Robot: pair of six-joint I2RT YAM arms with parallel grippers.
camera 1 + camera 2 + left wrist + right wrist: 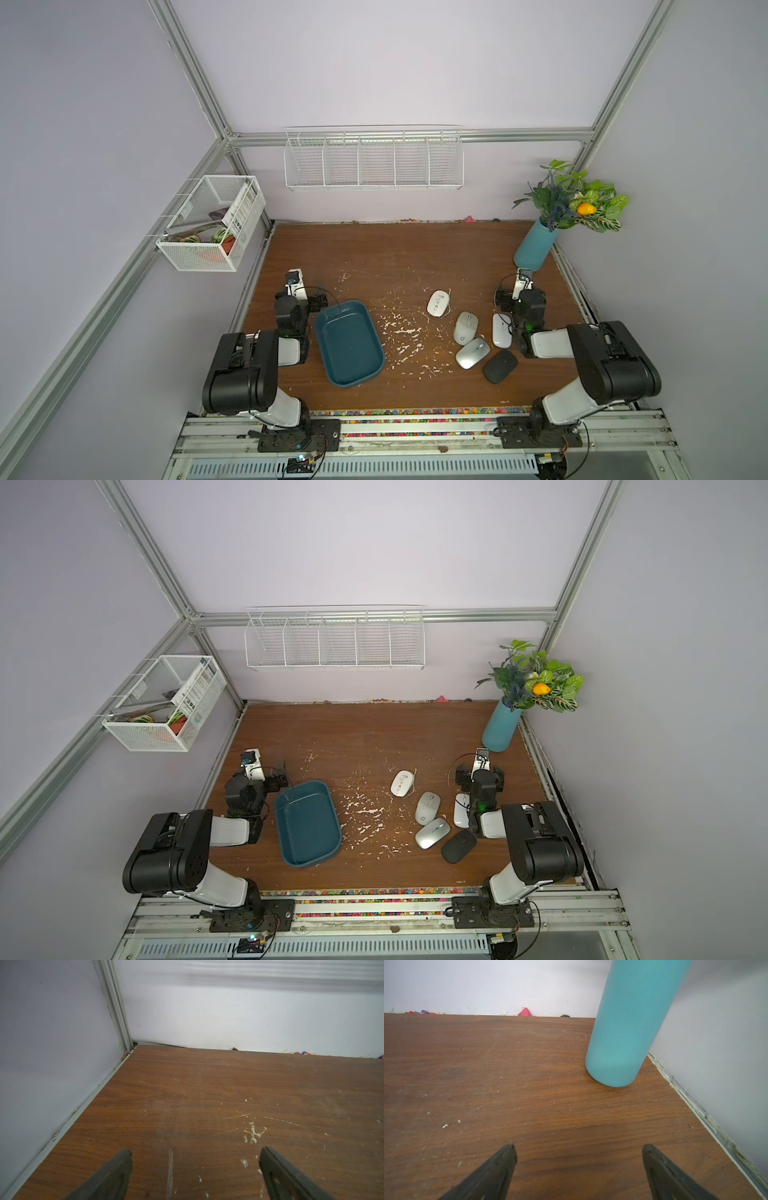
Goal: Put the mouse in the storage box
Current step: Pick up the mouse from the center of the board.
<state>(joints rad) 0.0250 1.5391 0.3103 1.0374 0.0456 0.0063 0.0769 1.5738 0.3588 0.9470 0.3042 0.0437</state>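
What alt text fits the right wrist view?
The right gripper is open and empty, its jaws spread wide above a scuffed brown wooden table. Ahead of it a light teal vase stands close to the side wall, and small coloured scraps lie along the table's far edge.

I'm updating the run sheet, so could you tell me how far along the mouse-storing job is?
Done: nothing, the storage box is empty. In hand: nothing, the left gripper and right gripper stand open over the wooden table. Left: all five mice lie on the table outside the box: far white mouse, light grey mouse, near white mouse, silver mouse, black mouse.
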